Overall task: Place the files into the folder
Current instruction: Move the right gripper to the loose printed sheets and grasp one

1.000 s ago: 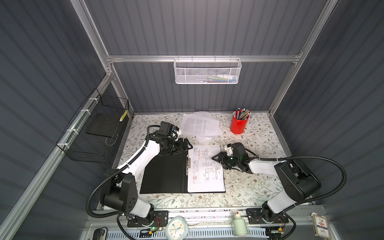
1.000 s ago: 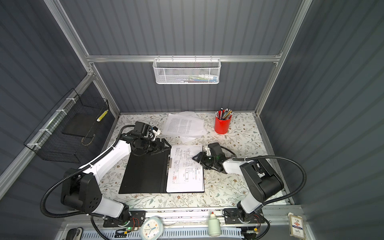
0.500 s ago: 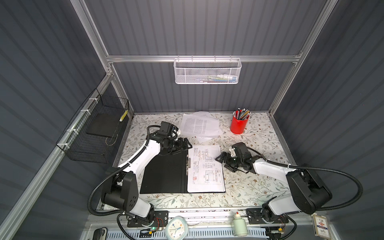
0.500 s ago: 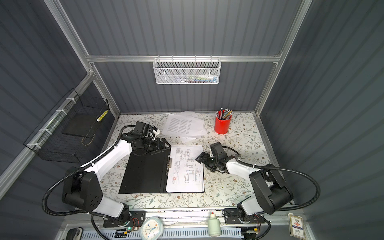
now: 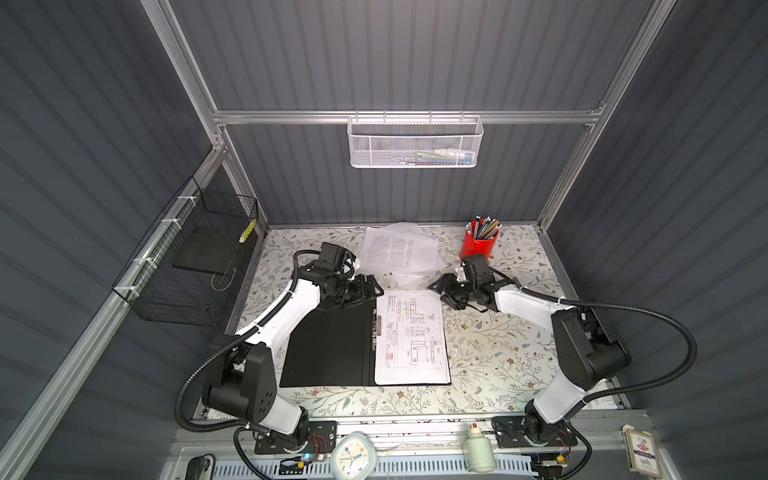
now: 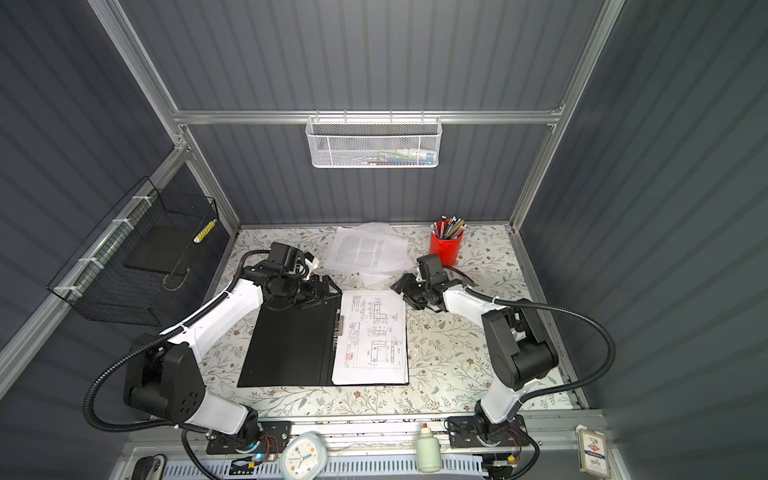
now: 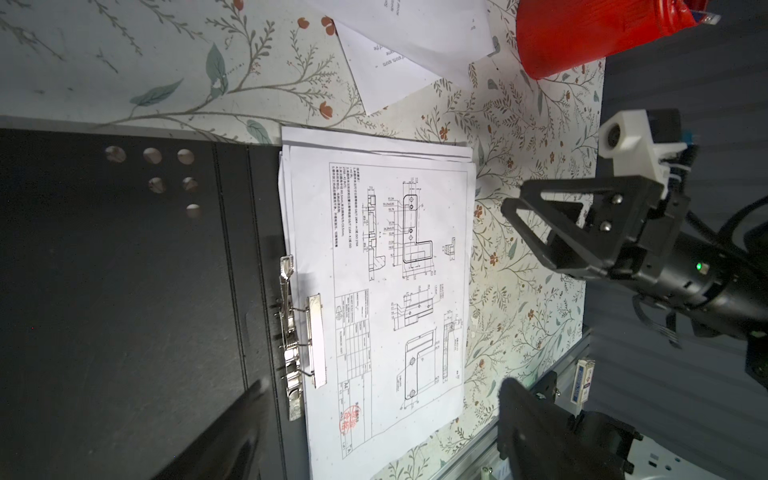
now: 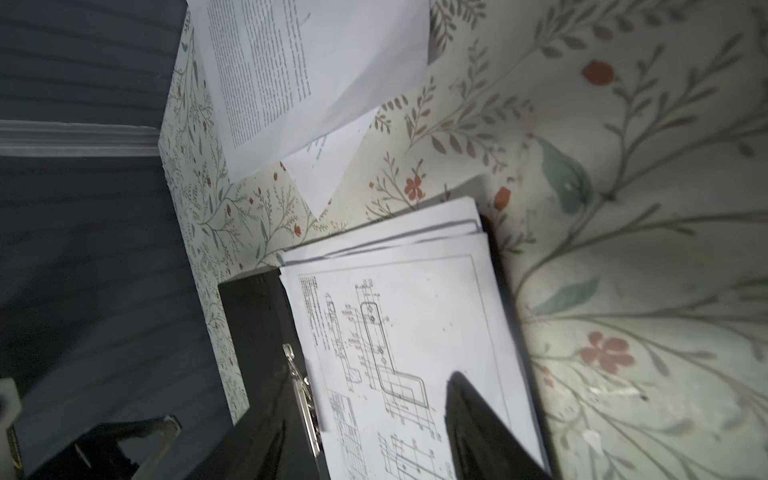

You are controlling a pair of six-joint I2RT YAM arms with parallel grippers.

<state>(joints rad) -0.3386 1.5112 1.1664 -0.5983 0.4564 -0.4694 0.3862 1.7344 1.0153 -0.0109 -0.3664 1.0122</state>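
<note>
The left hand (image 5: pixel 372 290), wide and empty, hovers over the open folder's (image 5: pixel 328 345) far edge, seemingly to steady it, while the part-open right hand (image 5: pixel 441 293) sits empty beside it, loose files (image 5: pixel 399 251) just beyond.

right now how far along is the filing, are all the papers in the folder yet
Done: the folder lies open, with a stack of files topped by the line drawing on its right half, beside the metal clip. In hand: nothing; the left gripper and right gripper are open and empty near the folder's far edge. Left: the loose text sheets by the red cup are not yet in.
</note>
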